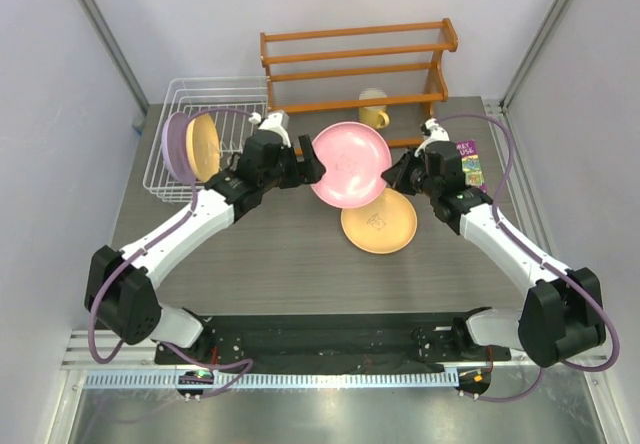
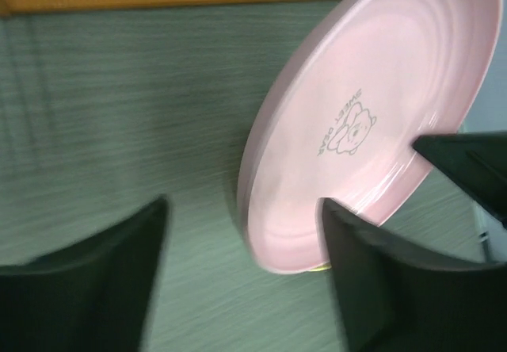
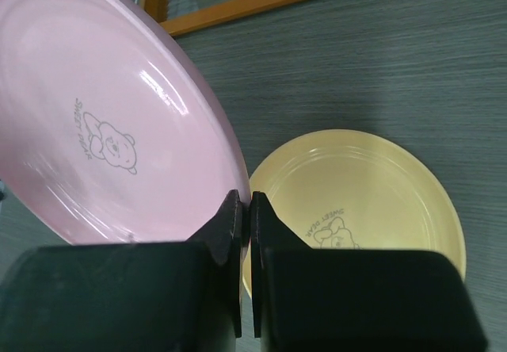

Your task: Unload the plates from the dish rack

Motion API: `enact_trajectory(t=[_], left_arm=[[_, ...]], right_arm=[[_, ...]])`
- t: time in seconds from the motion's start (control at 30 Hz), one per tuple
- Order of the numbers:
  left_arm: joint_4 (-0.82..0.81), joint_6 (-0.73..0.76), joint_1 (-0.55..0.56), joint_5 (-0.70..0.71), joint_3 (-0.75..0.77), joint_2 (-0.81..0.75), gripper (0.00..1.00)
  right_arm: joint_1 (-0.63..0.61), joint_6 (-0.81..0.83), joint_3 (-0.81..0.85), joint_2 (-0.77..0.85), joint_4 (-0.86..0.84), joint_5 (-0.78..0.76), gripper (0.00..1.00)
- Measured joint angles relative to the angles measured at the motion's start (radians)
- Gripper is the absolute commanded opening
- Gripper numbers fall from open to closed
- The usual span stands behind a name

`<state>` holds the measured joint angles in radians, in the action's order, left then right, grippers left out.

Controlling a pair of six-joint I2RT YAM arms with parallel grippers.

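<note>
One pink plate [image 1: 349, 164] hangs above the bench [image 1: 250, 254], right gripper [image 3: 245, 203] pinching its rim, left gripper [image 2: 243, 209] spread at the opposite rim. Right arm should lower it flat onto the yellow plate [image 3: 356, 201] and release low.

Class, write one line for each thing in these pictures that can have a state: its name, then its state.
Pink plate, held tilted off the table.
Right jaws, shut on the pink plate's rim.
Left jaws, open around its opposite rim.
Yellow plate, flat on the table, face up.
Dish rack, holding two plates.
Purple plate, upright in the rack.
Orange plate, upright in the rack.
Mug, upright.
</note>
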<state>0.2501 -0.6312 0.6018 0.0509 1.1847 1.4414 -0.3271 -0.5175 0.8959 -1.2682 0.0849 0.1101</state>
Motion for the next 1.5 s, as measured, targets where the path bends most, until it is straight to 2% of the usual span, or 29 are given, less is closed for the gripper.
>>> enact_trajectory(t=[0.2,0.33,0.53,0.8,0.97,1.17,1.3,1.33,1.4,1.47,1.5], left_arm=[[-0.036,-0.014,-0.034,-0.022,-0.02,-0.039,1.0],[-0.029,0.021,-0.049,0.024,-0.021,-0.049,1.0],[-0.004,0.195,-0.053,0.236,-0.05,-0.111,1.0],[-0.005,0.406,-0.055,0.463,-0.061,-0.108,0.99],[-0.002,0.467,-0.055,0.543,-0.061,-0.063,0.99],[0.005,0.485,-0.058,0.566,-0.061,-0.056,1.0],[0.005,0.486,-0.063,0.567,-0.061,-0.056,0.99],[0.006,0.486,-0.066,0.568,-0.061,-0.055,0.99],[0.006,0.486,-0.069,0.569,-0.061,-0.055,0.99],[0.006,0.486,-0.074,0.569,-0.061,-0.055,0.99],[0.006,0.486,-0.077,0.568,-0.061,-0.055,0.99]], right_arm=[[0.056,0.005,-0.01,0.005,0.053,-0.026,0.01],[0.111,0.019,-0.01,0.019,0.135,-0.053,0.01],[0.14,0.049,-0.009,-0.003,0.294,-0.072,0.01],[0.139,0.047,0.0,-0.036,0.396,-0.057,0.01],[0.139,0.043,0.005,-0.071,0.419,-0.043,0.02],[0.139,0.04,0.005,-0.103,0.426,-0.036,0.02],[0.139,0.04,0.005,-0.138,0.426,-0.031,0.08],[0.139,0.039,0.005,-0.146,0.426,-0.03,0.15],[0.139,0.037,0.005,-0.158,0.429,-0.029,0.16],[0.139,0.034,0.005,-0.159,0.43,-0.029,0.29],[0.139,0.03,0.005,-0.159,0.429,-0.03,0.3]])
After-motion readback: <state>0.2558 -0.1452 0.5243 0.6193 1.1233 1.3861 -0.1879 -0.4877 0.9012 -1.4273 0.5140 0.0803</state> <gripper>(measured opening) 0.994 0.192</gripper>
